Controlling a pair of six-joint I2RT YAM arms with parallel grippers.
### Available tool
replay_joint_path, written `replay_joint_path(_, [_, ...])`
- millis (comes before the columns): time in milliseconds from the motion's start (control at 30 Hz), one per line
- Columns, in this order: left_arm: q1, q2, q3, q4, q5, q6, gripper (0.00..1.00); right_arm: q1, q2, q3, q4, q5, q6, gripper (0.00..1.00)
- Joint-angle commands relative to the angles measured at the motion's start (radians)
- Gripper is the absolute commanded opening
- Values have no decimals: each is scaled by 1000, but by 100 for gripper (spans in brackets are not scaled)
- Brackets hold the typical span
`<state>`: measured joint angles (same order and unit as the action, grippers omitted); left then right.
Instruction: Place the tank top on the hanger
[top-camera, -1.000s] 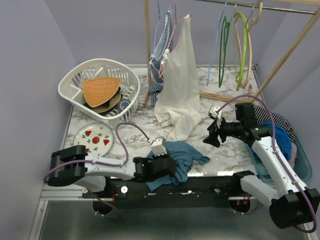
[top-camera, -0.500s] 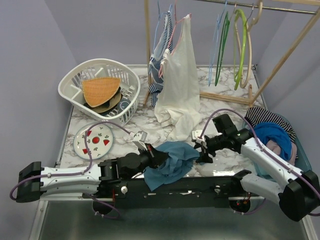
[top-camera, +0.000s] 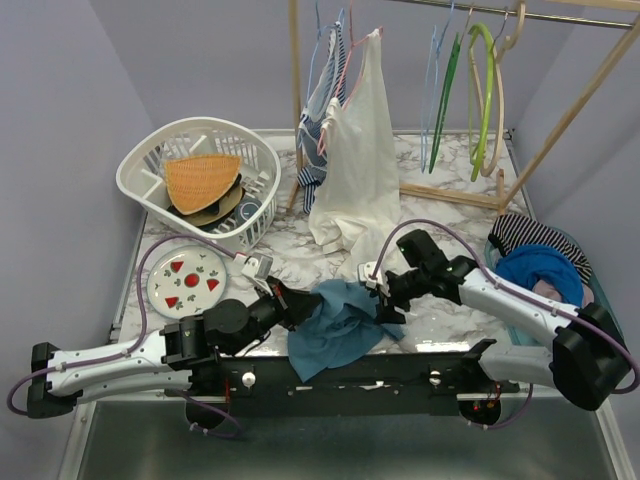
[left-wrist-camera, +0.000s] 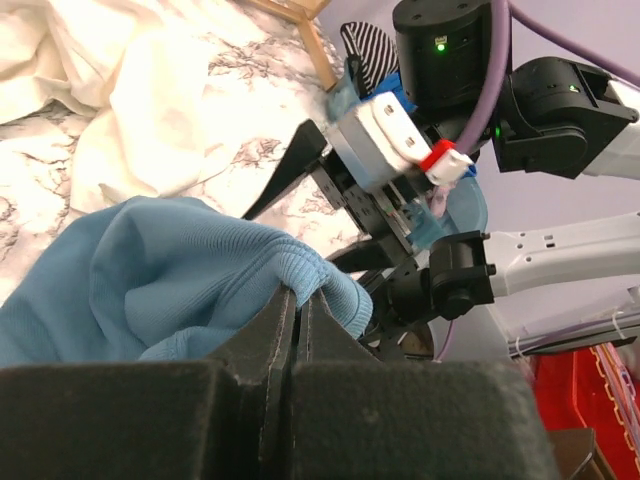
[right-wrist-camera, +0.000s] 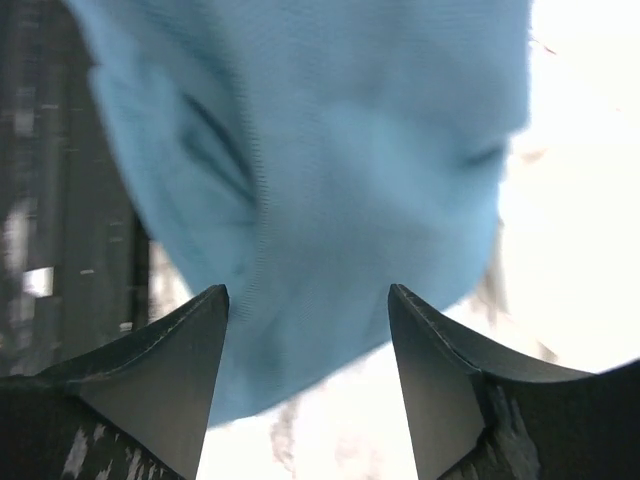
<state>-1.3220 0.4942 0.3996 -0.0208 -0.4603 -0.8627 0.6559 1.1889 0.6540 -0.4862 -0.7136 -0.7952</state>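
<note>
The teal-blue tank top hangs from my left gripper over the marble table near the front edge. My left gripper is shut on a ribbed hem of the tank top, and its tips pinch a fold of it. My right gripper is open at the cloth's right side. In the right wrist view the tank top hangs just beyond the spread tips of that gripper, with nothing between them. The beige hanger hangs on the rail at the back right, behind the lime-green one.
A long cream garment and a striped one hang from the wooden rack and drape onto the table. A white basket and a strawberry plate are at the left. A bin of clothes stands at the right.
The left gripper has drawn back to the left with the tank top's edge, lifting the cloth. The right gripper has swung left and nearer, up to the cloth's right side.
</note>
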Motion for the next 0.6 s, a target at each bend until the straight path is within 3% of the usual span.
replay_joint_path(0, [9,-3,48,-83,-37,65,0,14,40,15,142,180,89,72])
replay_joint_path(133, [9,14,74,-84,-38,88,0,16,66,32,126,209,114,58])
replay_joint_path(233, [12,20,96,-90,-44,111,0,17,83,58,75,171,113,36])
replay_joint_path(267, [14,18,103,-96,-49,116,0,21,81,65,60,177,113,23])
replay_joint_path(367, [17,18,154,-146,-61,151,0,22,40,136,-32,253,131,2])
replay_joint_path(567, [18,43,343,-217,0,326,0,-4,-155,372,-346,310,19,0])
